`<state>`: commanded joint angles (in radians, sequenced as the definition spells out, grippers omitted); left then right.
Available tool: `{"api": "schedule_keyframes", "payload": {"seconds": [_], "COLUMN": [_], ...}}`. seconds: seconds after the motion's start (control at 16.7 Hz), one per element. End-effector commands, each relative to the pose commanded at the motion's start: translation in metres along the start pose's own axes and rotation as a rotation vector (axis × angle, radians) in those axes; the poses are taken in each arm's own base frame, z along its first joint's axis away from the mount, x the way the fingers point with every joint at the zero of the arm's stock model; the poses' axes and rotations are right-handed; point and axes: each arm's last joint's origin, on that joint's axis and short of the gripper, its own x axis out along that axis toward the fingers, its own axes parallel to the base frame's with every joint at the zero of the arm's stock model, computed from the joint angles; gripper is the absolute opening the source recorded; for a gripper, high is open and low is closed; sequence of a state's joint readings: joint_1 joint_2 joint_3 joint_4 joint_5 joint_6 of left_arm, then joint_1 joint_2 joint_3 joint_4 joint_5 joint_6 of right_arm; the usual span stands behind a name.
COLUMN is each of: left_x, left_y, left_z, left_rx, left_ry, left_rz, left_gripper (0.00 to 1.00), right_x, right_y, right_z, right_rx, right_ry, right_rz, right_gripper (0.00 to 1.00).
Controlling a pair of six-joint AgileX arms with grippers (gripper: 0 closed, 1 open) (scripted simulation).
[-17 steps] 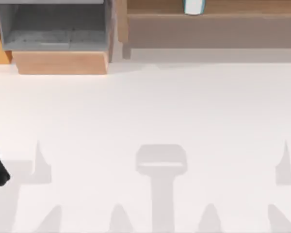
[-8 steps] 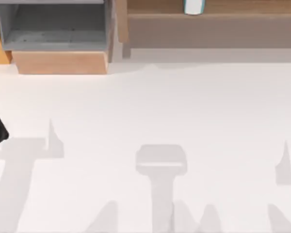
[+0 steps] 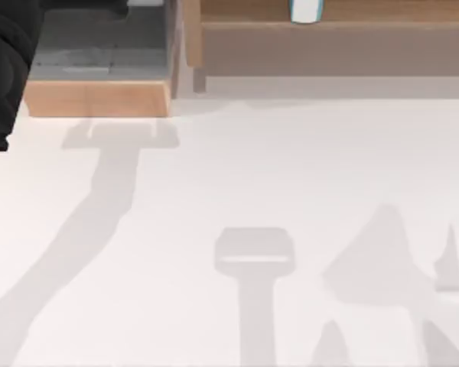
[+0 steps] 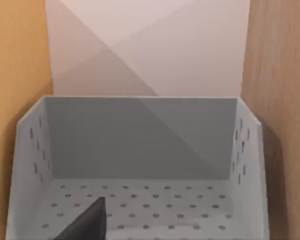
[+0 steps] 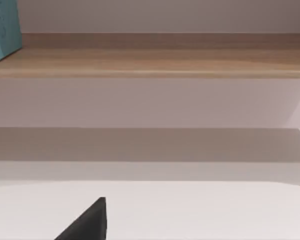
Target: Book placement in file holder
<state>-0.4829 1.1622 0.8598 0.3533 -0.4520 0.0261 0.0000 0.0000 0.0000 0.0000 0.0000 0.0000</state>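
Observation:
The file holder, grey-walled with a light tan front lip, stands at the table's far left. My left arm reaches over its left part. In the left wrist view I look down into the holder's grey perforated floor, and a dark tip of my left gripper shows low in the picture. The teal book stands upright on the long brown shelf at the far edge, right of the holder. The right wrist view faces that shelf; the book is at its edge, with a dark tip of my right gripper near the white table.
A wooden post separates the file holder from the shelf. An orange-tan panel and a wood wall flank the holder. The white tabletop carries only arm shadows.
My left arm has swung from the table's left edge up and back, and now hangs over the file holder. Shadows at the right have shifted and grown.

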Motion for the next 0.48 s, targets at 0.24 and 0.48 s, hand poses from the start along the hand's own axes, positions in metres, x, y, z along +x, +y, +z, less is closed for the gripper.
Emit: {"api": "schedule_keyframes", "payload": {"seconds": [0.24, 0.48], "left_x": [0.077, 0.129], "left_y": [-0.087, -0.174], "left_z": [-0.011, -0.061], "left_rx": [0.002, 0.012], "left_ry": [0.017, 0.037], "left_rz": [0.001, -0.004], "left_gripper": [1.0, 1.0], "right_x": [0.0, 0.0], "right_y": [0.0, 0.0], "right_z": [0.0, 0.0], "right_rx": [0.0, 0.0], "right_ry": [0.0, 0.0], "right_rz": [0.0, 0.0], "right_gripper": [1.0, 1.0]}}
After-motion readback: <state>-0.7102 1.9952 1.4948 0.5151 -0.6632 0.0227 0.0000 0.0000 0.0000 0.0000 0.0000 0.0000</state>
